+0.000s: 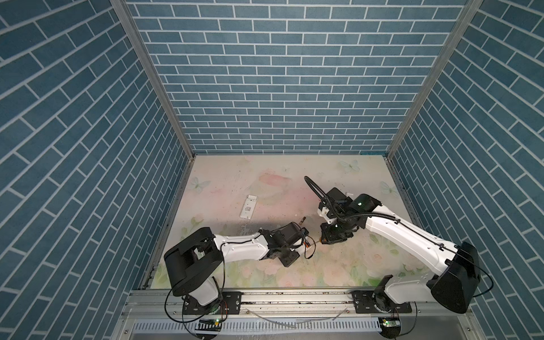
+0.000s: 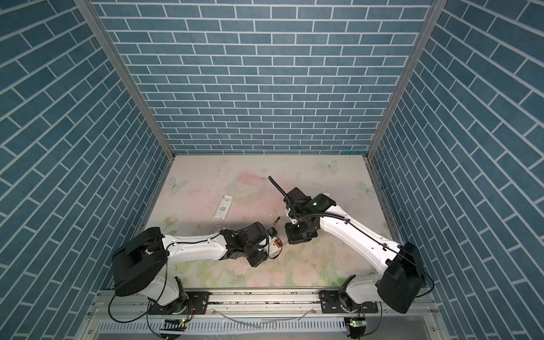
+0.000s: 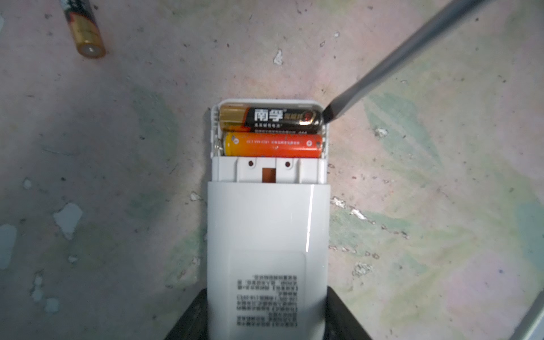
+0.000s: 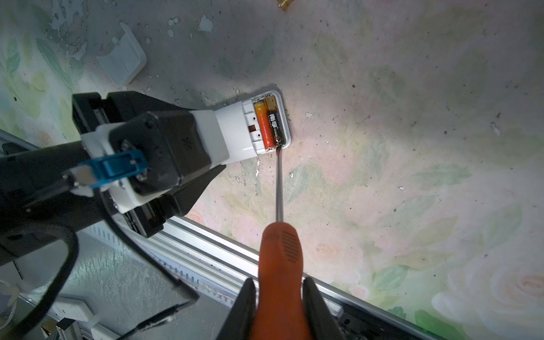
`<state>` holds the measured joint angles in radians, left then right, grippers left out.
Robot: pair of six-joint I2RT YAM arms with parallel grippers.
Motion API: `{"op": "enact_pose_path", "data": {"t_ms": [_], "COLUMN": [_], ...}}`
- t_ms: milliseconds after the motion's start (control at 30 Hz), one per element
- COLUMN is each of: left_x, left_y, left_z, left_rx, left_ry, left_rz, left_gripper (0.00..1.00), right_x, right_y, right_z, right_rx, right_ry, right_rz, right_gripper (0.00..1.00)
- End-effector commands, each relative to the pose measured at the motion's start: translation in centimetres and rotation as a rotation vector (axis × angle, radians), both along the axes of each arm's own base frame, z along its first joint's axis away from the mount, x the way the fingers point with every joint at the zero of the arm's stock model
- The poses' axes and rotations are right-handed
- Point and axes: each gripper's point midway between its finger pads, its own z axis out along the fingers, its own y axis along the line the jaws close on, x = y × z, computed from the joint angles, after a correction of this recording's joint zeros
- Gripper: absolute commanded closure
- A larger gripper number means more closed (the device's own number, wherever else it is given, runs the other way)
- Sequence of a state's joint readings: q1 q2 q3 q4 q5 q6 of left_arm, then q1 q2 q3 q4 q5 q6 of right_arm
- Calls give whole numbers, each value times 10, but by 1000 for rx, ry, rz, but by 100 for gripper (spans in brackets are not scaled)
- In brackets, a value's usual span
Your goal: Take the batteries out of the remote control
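My left gripper (image 3: 266,315) is shut on the white remote control (image 3: 268,223), which lies on the floral mat with its battery bay uncovered. Two batteries lie side by side in the bay: a black one with a gold end (image 3: 270,119) and an orange one (image 3: 272,144). My right gripper (image 4: 281,309) is shut on the orange handle of a screwdriver (image 4: 279,259). The screwdriver's tip (image 3: 328,113) rests at the end of the black battery. A third battery (image 3: 85,29), black and gold, lies loose on the mat beyond the remote. In both top views the grippers (image 1: 306,245) (image 1: 323,240) meet near the table's front middle.
A second white remote lies on the mat to the far left of the first; the right wrist view shows a white plastic cover piece (image 4: 123,57). The aluminium front rail (image 4: 212,244) runs close beside the screwdriver handle. Blue brick-patterned walls (image 1: 279,88) enclose three sides.
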<state>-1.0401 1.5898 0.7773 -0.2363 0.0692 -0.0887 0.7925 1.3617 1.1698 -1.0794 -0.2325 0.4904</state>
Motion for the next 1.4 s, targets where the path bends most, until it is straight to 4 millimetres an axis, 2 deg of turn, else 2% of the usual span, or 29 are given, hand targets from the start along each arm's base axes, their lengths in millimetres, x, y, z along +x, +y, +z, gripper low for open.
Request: {"op": "enact_pose_path", "data": {"t_ms": [0, 433, 767, 1033, 1367], "left_x": [-16, -16, -15, -15, -21], "left_y": [16, 16, 11, 5, 1], "left_z": [-20, -20, -21, -23, -32], "left_rx": [68, 72, 53, 47, 68], "left_ry": [72, 73, 74, 85, 102], "left_rz": [-14, -14, -10, -25, -56], "left_gripper": [62, 62, 62, 63, 63], "right_x": [5, 1, 9, 5, 12], "right_y": [5, 2, 1, 11, 21], "right_z": [7, -7, -16, -28, -24], "right_rx": [20, 23, 72, 129, 260], "right_ry": [-19, -6, -84, -127, -241], "right_rz": [18, -7, -103, -117, -138], "right_gripper": [100, 100, 100, 100, 100]}}
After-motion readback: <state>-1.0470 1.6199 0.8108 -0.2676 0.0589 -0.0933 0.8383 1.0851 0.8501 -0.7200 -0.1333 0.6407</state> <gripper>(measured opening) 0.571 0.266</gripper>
